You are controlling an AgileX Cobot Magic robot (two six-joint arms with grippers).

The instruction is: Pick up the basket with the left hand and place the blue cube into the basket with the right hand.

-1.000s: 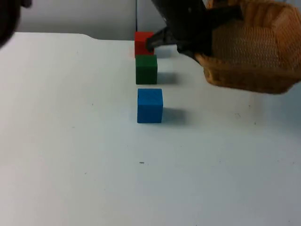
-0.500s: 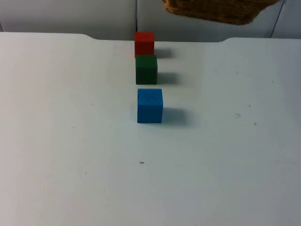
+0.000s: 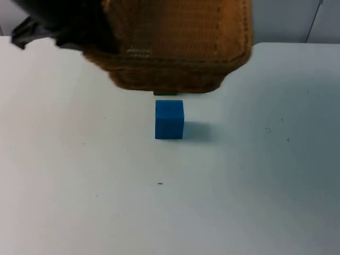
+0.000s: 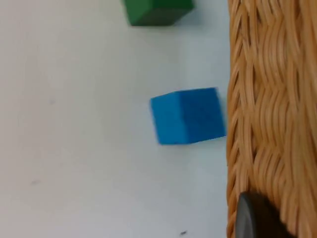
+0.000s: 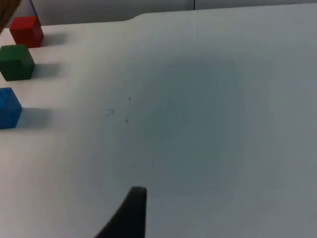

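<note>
Holding the wicker basket (image 3: 178,45) up off the tabletop (image 3: 239,175), my left gripper (image 3: 69,26) is showing as a dark mass at the basket's left side in the top view, its jaws clamped on the rim. In the left wrist view I am seeing the woven wall (image 4: 272,114) running right beside the black fingertip (image 4: 252,218), so the basket is sitting directly at the jaws. The blue cube (image 3: 169,119) is resting on the tabletop just in front of and below the raised basket, apart from it; past the left jaws I am seeing it (image 4: 188,116) lying just beside the basket wall, with the green cube (image 4: 157,11) farther out beyond it. From above, the basket is covering most of the green cube, leaving a thin green sliver (image 3: 166,94) at its lower edge.

My right gripper is waiting over bare tabletop (image 5: 208,124), one black fingertip (image 5: 131,213) showing; I cannot tell how its jaws are standing. Well off to the side of those jaws, the blue cube (image 5: 9,115), green cube (image 5: 16,62) and red cube (image 5: 26,31) are standing in a row, each apart from the next.
</note>
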